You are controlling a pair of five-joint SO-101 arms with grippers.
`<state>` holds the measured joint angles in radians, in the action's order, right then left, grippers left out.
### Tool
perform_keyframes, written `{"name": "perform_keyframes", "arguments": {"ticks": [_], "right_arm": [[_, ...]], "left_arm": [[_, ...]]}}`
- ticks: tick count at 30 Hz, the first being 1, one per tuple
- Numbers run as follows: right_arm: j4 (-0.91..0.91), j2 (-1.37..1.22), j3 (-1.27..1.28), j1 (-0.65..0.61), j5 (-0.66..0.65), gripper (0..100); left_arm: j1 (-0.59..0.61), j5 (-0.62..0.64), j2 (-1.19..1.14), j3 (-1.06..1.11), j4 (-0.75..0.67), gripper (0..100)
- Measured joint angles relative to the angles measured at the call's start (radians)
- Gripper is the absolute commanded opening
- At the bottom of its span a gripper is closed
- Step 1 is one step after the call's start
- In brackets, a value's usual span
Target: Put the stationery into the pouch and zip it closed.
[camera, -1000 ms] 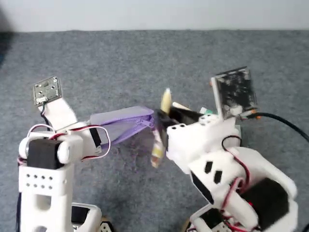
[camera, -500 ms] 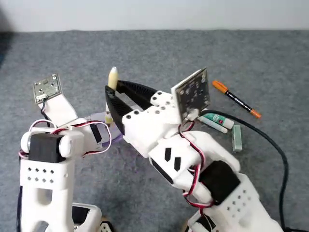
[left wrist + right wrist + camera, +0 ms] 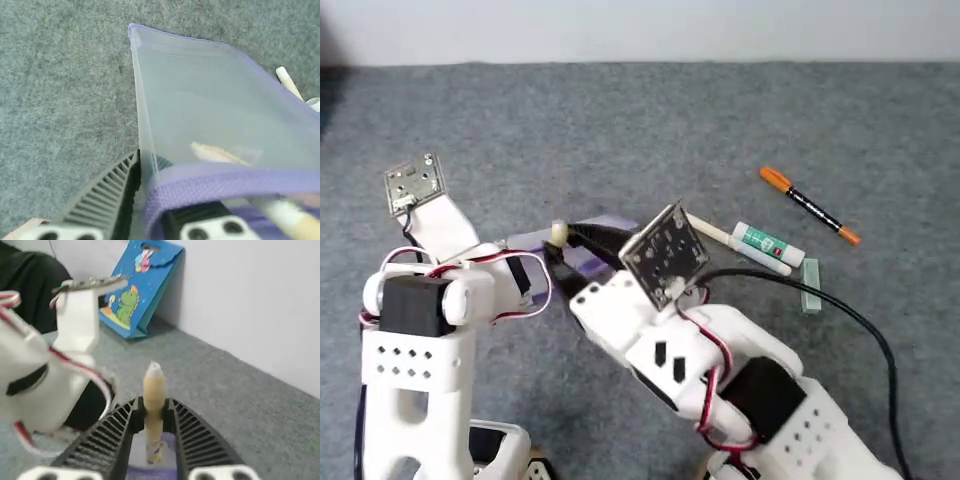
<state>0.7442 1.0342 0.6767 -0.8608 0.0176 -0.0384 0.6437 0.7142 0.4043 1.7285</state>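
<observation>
- The grey mat [image 3: 650, 120] lies under both grippers.
- The right gripper [image 3: 563, 243] is clamped on a cream pen [image 3: 153, 385]. It holds the pen upright between its black fingers [image 3: 192, 440], tip pointing up and out past them.
- The left gripper [image 3: 150, 187] is pinched shut on one end of the pouch [image 3: 200, 105], at its purple zip band. In the high view it sits just beside the right gripper.
- The pouch, clear with purple trim, stretches away from the left gripper over the mat. Its mouth lies directly below the right gripper, and the pen's lower end meets the zip band there. A yellowish shape shows through the clear wall, but what it is cannot be told.
- A blue gift bag [image 3: 137, 287] leans on the wall well beyond the right gripper.
- A marker [image 3: 810, 207], a glue stick [image 3: 765, 245], a white stick [image 3: 710, 231] and a pale green bar [image 3: 810, 285] lie on the mat. They are beyond the pouch's far end, well apart from both grippers.
</observation>
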Motion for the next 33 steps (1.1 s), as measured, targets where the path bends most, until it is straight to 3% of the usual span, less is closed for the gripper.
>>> {"name": "perform_keyframes", "arguments": {"ticks": [9, 14, 21, 28, 33], "right_arm": [[0.195, 0.054, -0.077, 0.023, 0.015, 19.0], [0.483, -0.055, -0.23, 0.261, 0.15, 19.0], [0.756, -0.322, -0.358, 0.64, 0.164, 18.8], [0.818, -0.644, -0.362, 0.921, 0.163, 18.8], [0.715, -0.83, -0.362, 1.046, 0.083, 18.8]], "left_arm": [[0.0, 0.006, 0.0, 0.0, 0.0, 1], [0.0, 0.006, -0.005, 0.0, 0.0, 1], [0.0, 0.023, -0.006, 0.0, 0.0, 1], [0.0, 0.025, -0.008, 0.0, -0.003, 1], [0.0, 0.025, -0.008, 0.0, -0.003, 1]]}}
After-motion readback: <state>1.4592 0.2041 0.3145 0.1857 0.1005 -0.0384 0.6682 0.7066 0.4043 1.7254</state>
